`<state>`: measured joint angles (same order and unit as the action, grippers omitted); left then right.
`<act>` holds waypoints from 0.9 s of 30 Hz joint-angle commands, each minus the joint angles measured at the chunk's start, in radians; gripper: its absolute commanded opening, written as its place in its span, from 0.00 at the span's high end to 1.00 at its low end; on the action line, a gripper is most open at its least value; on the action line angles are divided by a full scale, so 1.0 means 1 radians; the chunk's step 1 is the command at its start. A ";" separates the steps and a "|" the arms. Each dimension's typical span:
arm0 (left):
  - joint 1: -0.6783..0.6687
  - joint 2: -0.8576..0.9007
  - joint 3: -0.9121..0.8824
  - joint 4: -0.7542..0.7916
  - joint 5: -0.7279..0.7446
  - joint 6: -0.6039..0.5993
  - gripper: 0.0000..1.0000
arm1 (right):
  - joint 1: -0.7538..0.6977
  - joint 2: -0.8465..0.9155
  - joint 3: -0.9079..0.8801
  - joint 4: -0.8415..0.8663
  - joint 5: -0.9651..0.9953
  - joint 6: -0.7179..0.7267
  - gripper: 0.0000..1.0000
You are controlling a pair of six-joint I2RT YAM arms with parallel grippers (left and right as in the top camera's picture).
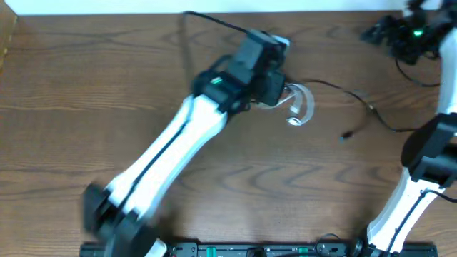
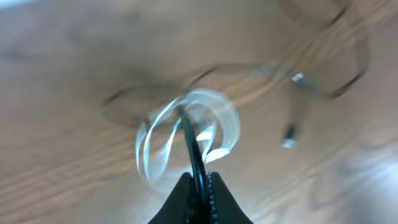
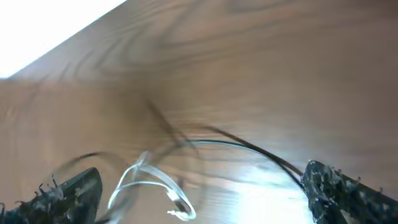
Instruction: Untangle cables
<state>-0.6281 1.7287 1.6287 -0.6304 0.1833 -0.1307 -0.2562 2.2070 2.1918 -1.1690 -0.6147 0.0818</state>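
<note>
My left gripper reaches to the table's middle and is shut on the black cable, which runs up out of its jaws. The white cable hangs in a blurred loop around that black strand, just right of the gripper. The black cable trails right across the wood to a small plug. My right gripper is up at the far right corner, open and empty, apart from the cables. Its wrist view shows the white loop and the black strand beyond its fingers.
The wooden table has its back edge along the top of the overhead view. The right arm and its thick black wires stand at the right edge. A dark rail runs along the front.
</note>
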 commanded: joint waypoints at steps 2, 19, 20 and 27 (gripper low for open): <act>0.023 -0.212 0.010 -0.066 0.070 0.045 0.93 | 0.138 -0.024 0.004 -0.023 -0.135 -0.167 0.06; 0.291 -0.384 0.010 0.132 0.464 -0.222 0.93 | 0.499 -0.012 -0.283 0.219 -0.274 -0.153 0.14; 0.291 -0.386 0.010 0.146 0.464 -0.236 0.93 | 0.520 -0.012 -0.304 0.262 -0.267 -0.109 0.14; 0.367 -0.468 0.031 0.283 0.453 -0.301 0.93 | 0.583 -0.011 -0.530 0.530 0.099 0.371 0.26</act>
<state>-0.3214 1.3285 1.6337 -0.3622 0.6308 -0.3965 0.3706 2.2044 1.6981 -0.6415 -0.6228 0.3344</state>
